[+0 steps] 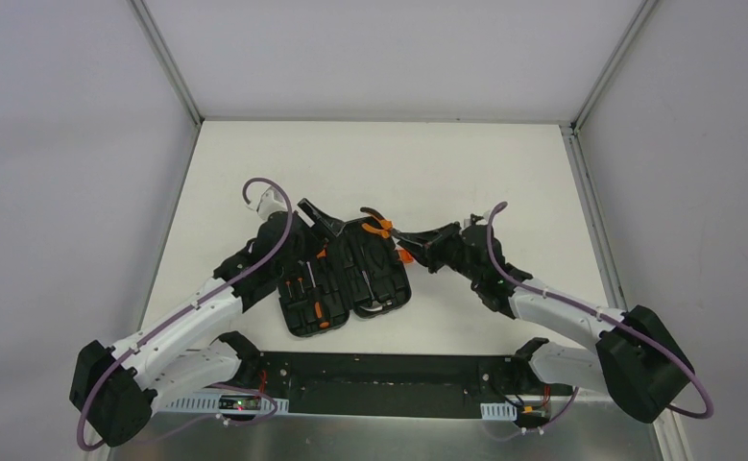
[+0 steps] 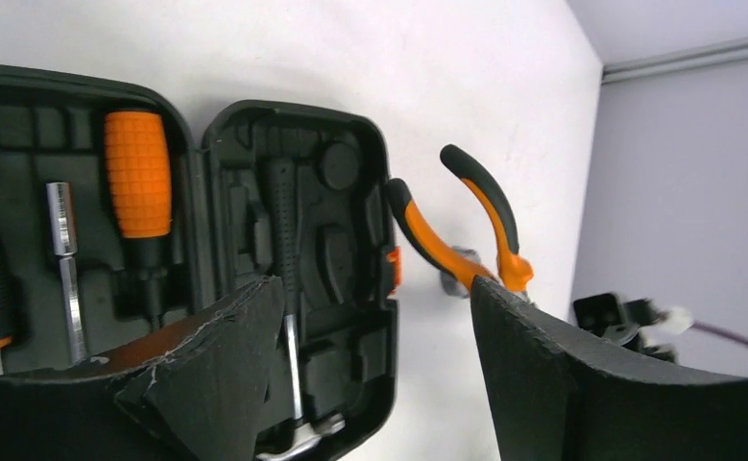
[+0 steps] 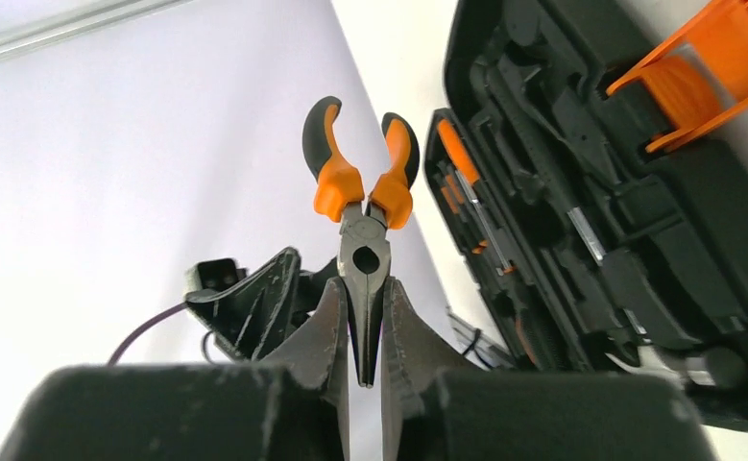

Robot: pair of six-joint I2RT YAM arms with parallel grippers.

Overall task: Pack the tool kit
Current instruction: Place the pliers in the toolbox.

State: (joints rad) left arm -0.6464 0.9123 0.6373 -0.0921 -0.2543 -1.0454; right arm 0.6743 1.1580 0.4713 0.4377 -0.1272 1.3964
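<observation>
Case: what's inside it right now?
Case holds screwdrivers in one half, a hammer in the other. Pliers are outside, in the right gripper. Fingers of the left gripper hide the near slots.

Black case lies open, orange-handled pliers alongside.

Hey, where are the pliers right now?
In the right wrist view the pliers are clamped by their nose in the right gripper. From above they are just past the far edge of the open case, on its right half.
</observation>
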